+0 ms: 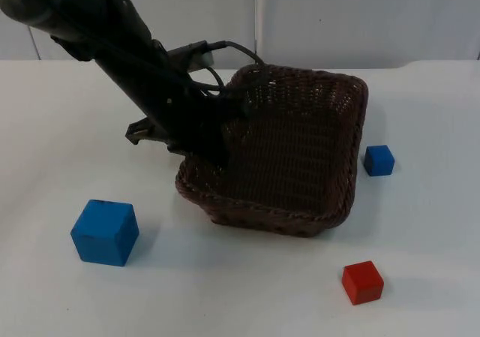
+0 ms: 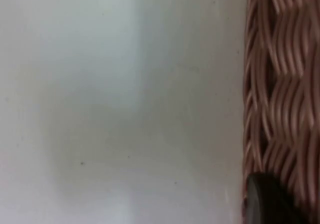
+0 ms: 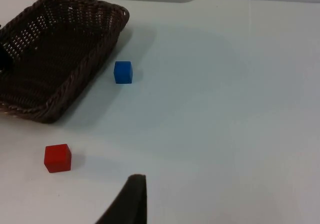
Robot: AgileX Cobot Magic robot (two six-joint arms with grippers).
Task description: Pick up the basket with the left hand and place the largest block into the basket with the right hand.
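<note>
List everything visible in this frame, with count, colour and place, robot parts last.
basket: one, dark brown wicker, middle of the table, tilted, its left rim at the left gripper.
large block: one, blue, front left of the basket, apart from it.
small block: one, blue, just right of the basket, not touching.
red block: one, red, front right of the basket.
table: one, white, ending at a grey wall.
left gripper: one, black, at the basket's left rim.
right gripper: one, black, waiting above the table, right of the blocks.

Left gripper (image 1: pixel 214 153) at rim of brown basket (image 1: pixel 300 209), big blue block (image 1: pixel 105 232) left, small blue block (image 1: pixel 379 160) right, red block (image 1: pixel 362 282) in front
</note>
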